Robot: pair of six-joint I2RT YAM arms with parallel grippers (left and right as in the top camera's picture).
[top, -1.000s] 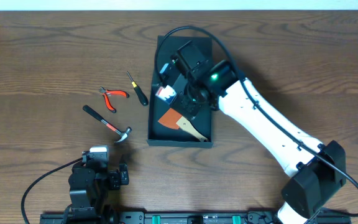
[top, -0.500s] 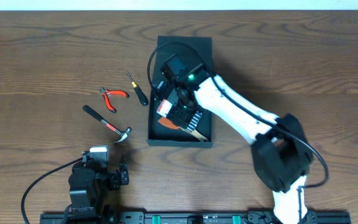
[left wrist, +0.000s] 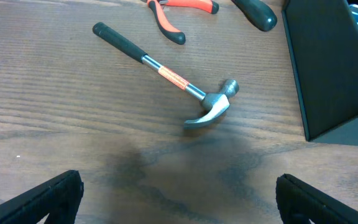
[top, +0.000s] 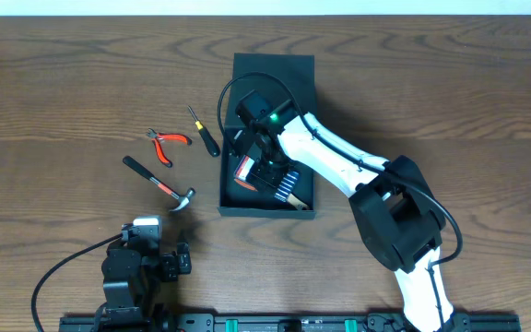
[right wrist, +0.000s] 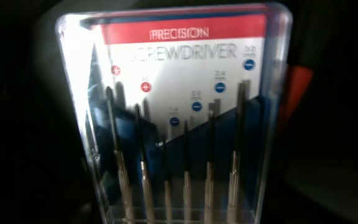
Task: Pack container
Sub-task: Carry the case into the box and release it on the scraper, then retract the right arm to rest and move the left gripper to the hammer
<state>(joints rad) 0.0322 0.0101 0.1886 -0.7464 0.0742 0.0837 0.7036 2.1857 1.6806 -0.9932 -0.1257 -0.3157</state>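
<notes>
The container (top: 274,72) is a dark box lying open on the table; its side wall also shows in the left wrist view (left wrist: 328,68). My right gripper (top: 264,155) reaches down inside it and is letting go of a clear precision screwdriver case (top: 267,173). The case fills the right wrist view (right wrist: 179,124), and the fingers are lost in the dark there. A scraper with an orange blade and wooden handle (top: 289,195) lies in the box under the case. My left gripper (top: 146,242) is open and empty over bare table (left wrist: 179,199), near the front left.
A hammer (top: 159,184) (left wrist: 166,73), red-handled pliers (top: 167,144) (left wrist: 180,9) and a black-handled screwdriver (top: 205,132) (left wrist: 255,12) lie on the table left of the box. The right arm's white links (top: 339,171) stretch over the box's right side.
My right gripper has carried the screwdriver case from the box's upper left down toward its front middle. The arm's elbow has folded inward. The left arm has not moved.
</notes>
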